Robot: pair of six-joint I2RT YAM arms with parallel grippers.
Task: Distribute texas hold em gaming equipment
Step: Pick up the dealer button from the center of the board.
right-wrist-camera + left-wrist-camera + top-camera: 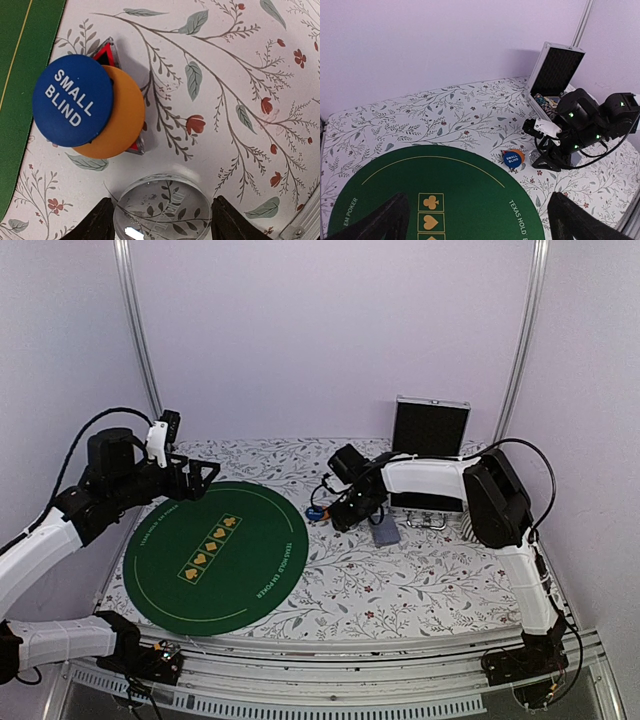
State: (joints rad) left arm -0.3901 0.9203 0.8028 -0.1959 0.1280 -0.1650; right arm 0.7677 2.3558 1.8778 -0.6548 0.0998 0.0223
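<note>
A blue "SMALL BLIND" disc (72,97) lies on an orange disc (125,125), which covers a dark red-edged triangular marker (105,51). They sit just off the mat's right edge. Right beside them is a clear round disc (162,207) flat on the cloth. My right gripper (162,222) is down over it, with one finger against each side of its rim. A grey-blue deck of cards (385,533) lies beside that arm. My left gripper (200,475) hangs open and empty above the far edge of the green poker mat (215,550).
A silver-and-black case (430,428) stands open at the back right, behind the right arm. The floral tablecloth (400,580) covers the table. Its near edge meets a metal rail (350,660). Purple walls close in the back and both sides.
</note>
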